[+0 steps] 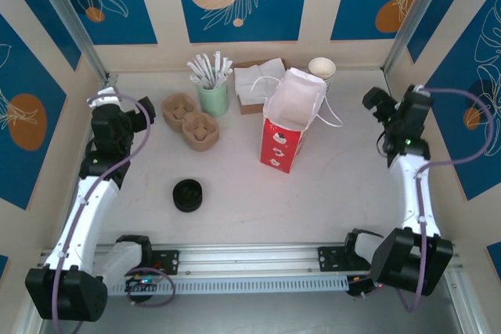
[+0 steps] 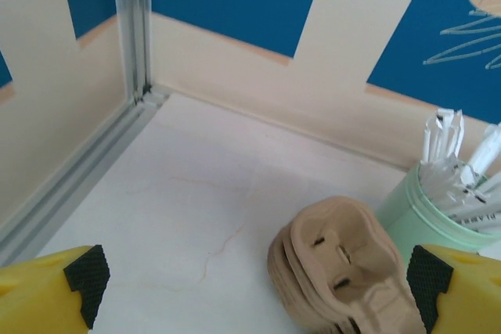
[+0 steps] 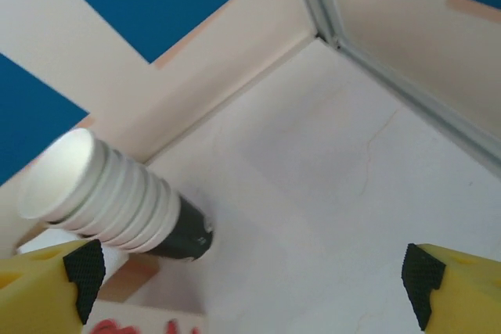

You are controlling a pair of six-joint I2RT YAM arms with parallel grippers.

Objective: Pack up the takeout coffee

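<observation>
Left gripper (image 2: 257, 275) wide open, empty, just left of the cardboard carriers (image 1: 190, 120). Black lids (image 1: 188, 195) lie mid-table, left of the red-and-white bag (image 1: 286, 131). The coffee cups are stacked just right of the bag. Right gripper (image 3: 252, 271) wide open, empty, near the cup stack (image 3: 109, 193).

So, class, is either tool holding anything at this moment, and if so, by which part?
Nothing is held. The left tool and the right tool both stand open, with nothing gripped in either.
</observation>
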